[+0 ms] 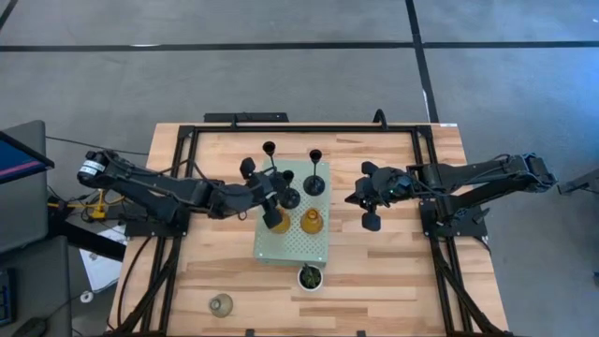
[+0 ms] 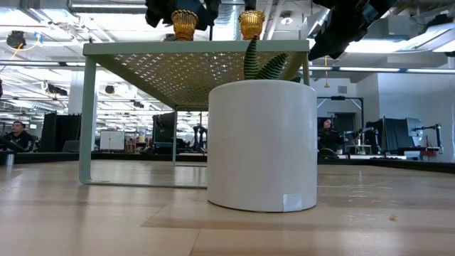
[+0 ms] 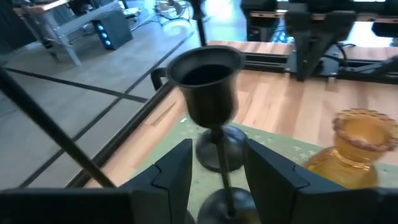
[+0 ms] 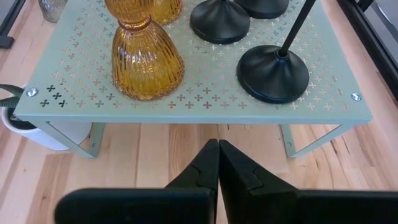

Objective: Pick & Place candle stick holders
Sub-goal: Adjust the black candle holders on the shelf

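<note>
At the near edge of the pale wooden surface (image 1: pixel 374 281), a small clear-grey glass holder (image 1: pixel 221 304) is standing alone, too small to make out in detail. Further in, a white pot (image 2: pixel 262 146) holding a green plant (image 1: pixel 310 276) is sitting just in front of a pale green perforated metal stand (image 4: pixel 205 93). On the stand, two squat ribbed amber glass holders (image 4: pixel 146 59) are standing beside three black holders (image 4: pixel 272 71) with round bases, thin stems and cup tops. The left gripper (image 3: pixel 214 171) is hovering over the stand with its jaws parted around one black stem, not pinching it. The right gripper (image 4: pixel 217 162) is hanging beside the stand, jaws pressed together and holding nothing.
</note>
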Robot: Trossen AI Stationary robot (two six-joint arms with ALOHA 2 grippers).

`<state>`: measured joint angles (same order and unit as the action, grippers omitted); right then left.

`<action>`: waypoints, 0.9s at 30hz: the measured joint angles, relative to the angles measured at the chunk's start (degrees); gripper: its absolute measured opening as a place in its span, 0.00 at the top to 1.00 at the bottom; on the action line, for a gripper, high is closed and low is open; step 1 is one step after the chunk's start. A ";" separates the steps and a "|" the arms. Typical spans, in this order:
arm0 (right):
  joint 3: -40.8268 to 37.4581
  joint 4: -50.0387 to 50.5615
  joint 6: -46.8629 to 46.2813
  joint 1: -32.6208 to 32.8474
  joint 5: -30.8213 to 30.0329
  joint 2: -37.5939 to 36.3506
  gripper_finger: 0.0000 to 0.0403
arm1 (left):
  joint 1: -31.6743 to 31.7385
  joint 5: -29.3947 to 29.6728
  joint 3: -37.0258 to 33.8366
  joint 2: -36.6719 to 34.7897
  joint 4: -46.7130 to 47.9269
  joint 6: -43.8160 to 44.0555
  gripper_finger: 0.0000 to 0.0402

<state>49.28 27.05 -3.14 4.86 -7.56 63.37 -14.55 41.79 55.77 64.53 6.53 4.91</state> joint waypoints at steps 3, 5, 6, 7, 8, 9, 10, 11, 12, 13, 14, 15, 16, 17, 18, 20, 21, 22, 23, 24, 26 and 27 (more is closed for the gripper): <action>0.00 0.00 -0.41 0.00 0.01 0.00 1.00 | 1.03 0.08 -0.02 0.00 0.00 0.04 0.65; 0.00 0.00 -0.41 0.00 0.02 0.00 1.00 | 1.77 0.10 -0.02 0.00 -0.02 0.04 0.65; 0.00 0.00 -0.41 0.00 0.01 0.00 1.00 | 2.12 0.06 -0.02 0.00 -0.03 0.05 0.65; 0.00 0.00 -0.40 0.00 0.01 0.00 1.00 | 2.44 -0.17 -0.02 0.00 -0.06 0.04 0.65; 0.00 0.00 -0.41 0.00 0.01 0.00 1.00 | 2.77 -0.78 -0.02 0.00 -0.10 0.05 0.65; 0.00 0.00 -0.39 0.00 0.01 0.00 1.00 | 3.15 -1.76 -0.02 0.00 -0.15 0.07 0.65; 0.00 0.00 -0.41 0.00 0.01 0.00 1.00 | 3.45 -2.86 -0.04 0.00 -0.40 0.07 0.65; 0.00 -0.01 -0.41 0.00 0.01 0.00 1.00 | 3.85 -4.07 -0.07 0.00 -0.58 0.05 0.65; 0.00 0.00 -0.41 0.00 0.01 0.00 1.00 | 4.27 -5.02 -0.07 0.00 -0.82 0.05 0.65; 0.00 -0.02 -0.40 0.00 0.01 0.00 1.00 | 4.67 -5.99 -0.07 0.00 -1.08 0.08 0.65; 0.00 0.00 -0.41 0.00 0.01 0.00 1.00 | 5.05 -6.71 -0.07 0.00 -1.29 0.07 0.65; 0.00 -0.02 -0.41 0.00 0.01 0.00 1.00 | 5.45 -7.23 -0.07 0.00 -1.43 0.07 0.65; 0.00 -0.02 -0.40 0.00 0.01 0.00 1.00 | 5.74 -7.58 -0.07 0.00 -1.47 0.07 0.65; 0.00 -0.02 -0.39 0.00 0.01 0.00 1.00 | 5.97 -7.75 -0.07 0.00 -1.47 0.07 0.65; 0.00 -0.02 -0.41 0.00 0.01 0.00 1.00 | 6.11 -7.91 -0.07 0.00 -1.49 0.09 0.65; 0.00 -0.02 -0.41 0.00 0.01 0.00 1.00 | 6.10 -7.94 -0.07 0.00 -1.72 0.09 0.65; 0.00 -0.02 -0.40 0.00 0.01 0.00 1.00 | 6.09 -7.98 -0.07 0.00 -1.87 0.09 0.65; 0.00 -0.02 -0.39 0.00 0.01 0.00 1.00 | 6.04 -7.99 -0.07 0.00 -1.90 0.09 0.66; 0.00 -0.02 -0.39 0.00 0.01 0.00 1.00 | 6.04 -7.99 -0.07 0.00 -1.95 0.09 0.66; 0.00 -0.02 -0.39 0.00 0.01 0.00 1.00 | 6.05 -7.99 -0.07 0.00 -2.02 0.09 0.67; 0.00 -0.02 -0.39 0.00 0.01 0.00 1.00 | 6.06 -7.99 -0.07 0.00 -2.29 0.09 0.70; 0.00 -0.02 -0.39 0.00 0.01 0.00 1.00 | 6.06 -7.99 -0.07 0.00 -2.48 0.09 0.73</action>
<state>49.28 27.03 -3.53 4.86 -7.55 63.37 -8.49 33.80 55.70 64.53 4.04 4.99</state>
